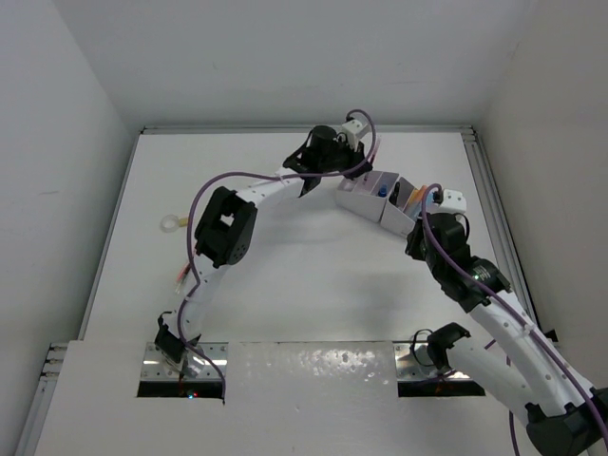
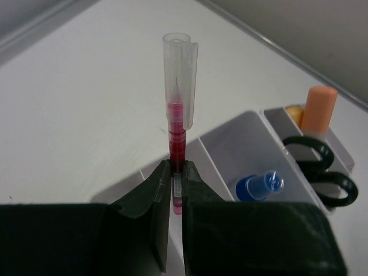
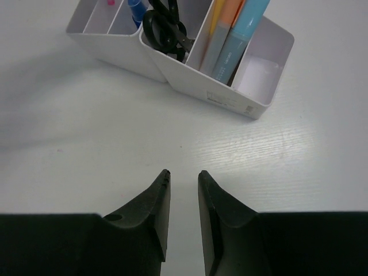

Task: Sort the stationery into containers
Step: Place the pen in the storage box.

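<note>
A white desk (image 1: 285,285) seen from above, with 2 robot arms reaching away from the near edge toward a white organizer (image 1: 366,201) that sits right of centre toward the far side.

The left pincer (image 2: 177,172) is closed tight on a pink pen (image 2: 177,123). It grips the pen near one end, and the rest of the pen, topped by a clear cap, stands up above the fingertips. The pen is held in the air at the left end of the organizer. Whether it touches the organizer cannot be told.

The right pincer (image 3: 183,179) hangs over bare desk just in front of the organizer. Its 2 fingers stand a narrow gap apart, and nothing is between them.

The organizer is made of several joined, slanted compartments with pale lilac insides:
- A blue-capped bottle (image 2: 259,187) stands in 1 compartment.
- Black-handled scissors (image 2: 319,164) stand in the next, handles up.
- An orange marker (image 2: 319,106) stands in a compartment beyond the scissors.
- The right wrist view shows a light blue marker (image 3: 244,34) leaning right beside the orange one.
- The end compartment on that side shows only its lilac floor.

Far from the organizer, on the left part of the desk, lies a small pale ring (image 1: 171,224). Nearer the left arm's base is a small pink and orange item (image 1: 180,278), too small to identify.
</note>
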Robot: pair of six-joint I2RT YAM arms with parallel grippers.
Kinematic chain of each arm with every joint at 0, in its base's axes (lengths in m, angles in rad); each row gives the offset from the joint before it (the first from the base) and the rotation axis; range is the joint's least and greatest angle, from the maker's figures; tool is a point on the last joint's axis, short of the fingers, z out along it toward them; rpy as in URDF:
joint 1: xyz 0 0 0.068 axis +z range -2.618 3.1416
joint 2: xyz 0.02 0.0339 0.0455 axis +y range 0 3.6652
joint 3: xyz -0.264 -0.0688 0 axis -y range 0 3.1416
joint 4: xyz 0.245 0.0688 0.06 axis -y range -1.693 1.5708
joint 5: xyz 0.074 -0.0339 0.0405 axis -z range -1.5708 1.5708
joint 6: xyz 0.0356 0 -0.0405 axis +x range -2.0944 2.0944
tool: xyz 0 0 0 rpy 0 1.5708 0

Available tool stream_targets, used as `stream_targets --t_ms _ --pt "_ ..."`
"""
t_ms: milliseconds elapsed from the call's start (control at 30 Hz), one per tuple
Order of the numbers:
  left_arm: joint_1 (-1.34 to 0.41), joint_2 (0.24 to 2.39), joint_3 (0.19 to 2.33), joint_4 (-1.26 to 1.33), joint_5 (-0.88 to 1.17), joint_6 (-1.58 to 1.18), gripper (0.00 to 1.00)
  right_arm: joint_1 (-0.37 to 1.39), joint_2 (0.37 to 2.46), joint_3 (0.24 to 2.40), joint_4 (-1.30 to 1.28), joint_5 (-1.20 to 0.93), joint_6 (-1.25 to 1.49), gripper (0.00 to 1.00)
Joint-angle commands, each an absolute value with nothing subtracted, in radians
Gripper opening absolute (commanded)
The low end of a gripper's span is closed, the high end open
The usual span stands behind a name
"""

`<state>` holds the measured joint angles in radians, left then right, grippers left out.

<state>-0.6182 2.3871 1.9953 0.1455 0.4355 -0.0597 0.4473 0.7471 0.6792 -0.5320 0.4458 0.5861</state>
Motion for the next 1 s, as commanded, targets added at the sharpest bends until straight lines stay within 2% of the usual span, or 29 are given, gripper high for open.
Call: stream_targets --t_ms 0,267,367,400,433,633,800,867,967 --pt "-0.632 2.321 1.945 0.19 0.479 -0.057 0.0 0.446 0.738 0.719 -0.538 0.48 0.606 0.26" --pt "-0.638 2.33 1.87 0.273 0.52 -0.034 0.0 0.446 0.739 0.733 -0.558 0.495 0.6 0.26" --pt "-0.632 2.33 1.879 0.275 0.532 -0.037 0.28 0.445 0.732 0.741 -0.569 0.497 0.589 0.27" --pt "-0.632 2.329 1.887 0.264 0.531 -0.035 0.42 0.446 0.732 0.744 -0.572 0.499 0.584 0.27" --pt "-0.629 2.327 1.899 0.259 0.528 -0.034 0.45 0.446 0.735 0.749 -0.574 0.497 0.584 0.27" --pt "-0.591 2.307 2.13 0.155 0.45 -0.034 0.5 0.446 0.759 0.765 -0.56 0.468 0.572 0.27" --pt "-0.511 2.22 2.292 -0.243 0.283 0.139 0.51 0.474 0.805 0.791 -0.546 0.431 0.557 0.28" --pt "-0.47 2.128 2.275 -0.472 0.183 0.226 0.52 0.495 0.842 0.793 -0.538 0.436 0.555 0.28" --pt "-0.335 1.953 2.05 -0.704 0.081 0.348 0.52 0.566 0.894 0.778 -0.499 0.446 0.557 0.3"
